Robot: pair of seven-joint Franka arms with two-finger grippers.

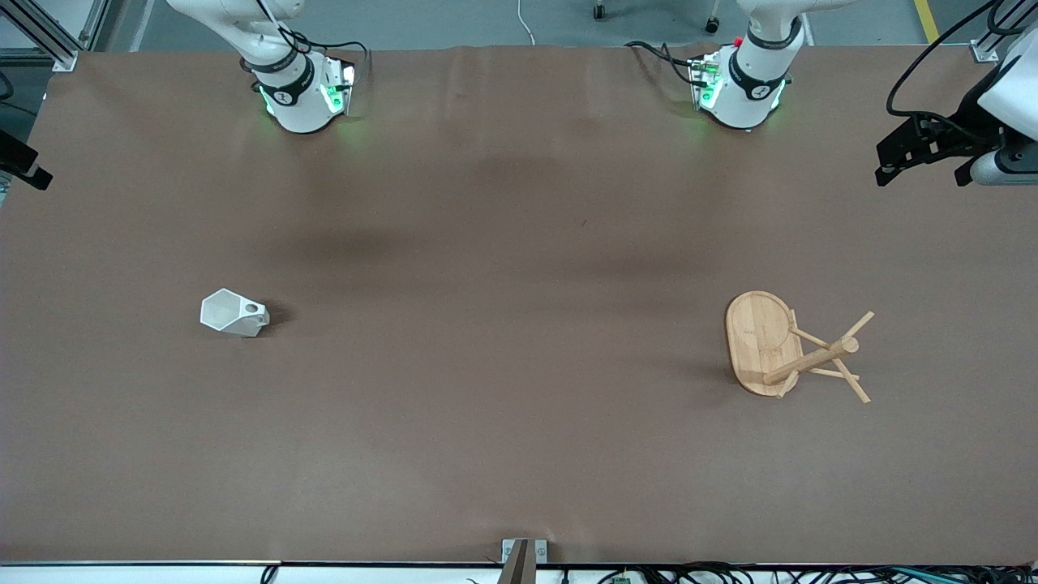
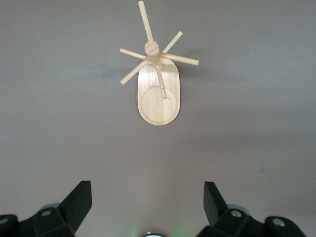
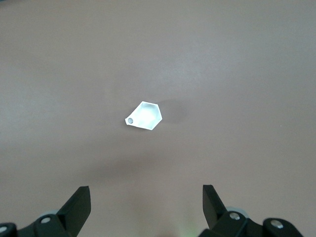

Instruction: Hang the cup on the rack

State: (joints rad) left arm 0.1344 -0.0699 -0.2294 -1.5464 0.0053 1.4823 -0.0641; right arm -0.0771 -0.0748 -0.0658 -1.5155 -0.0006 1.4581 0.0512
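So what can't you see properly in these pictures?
- Left gripper: in the front view the frame's edge cuts off most of its arm.
- Right gripper: only a dark bit shows at the front view's edge; the right wrist view shows just its open finger tips.
- Cup: too small to see inside; in the right wrist view it is a bright blur.
- Rack: its own post hides part of the base.

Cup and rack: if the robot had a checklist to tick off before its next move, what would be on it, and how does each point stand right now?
1. Cup free on the table, nothing on it: ok.
2. Cup upright: ok.
3. Rack standing, pegs bare: ok.
4. Right tool open, high over the cup: ok.
5. Left tool open, high over the rack: ok.
6. Cup hung: not ok, not yet picked up.
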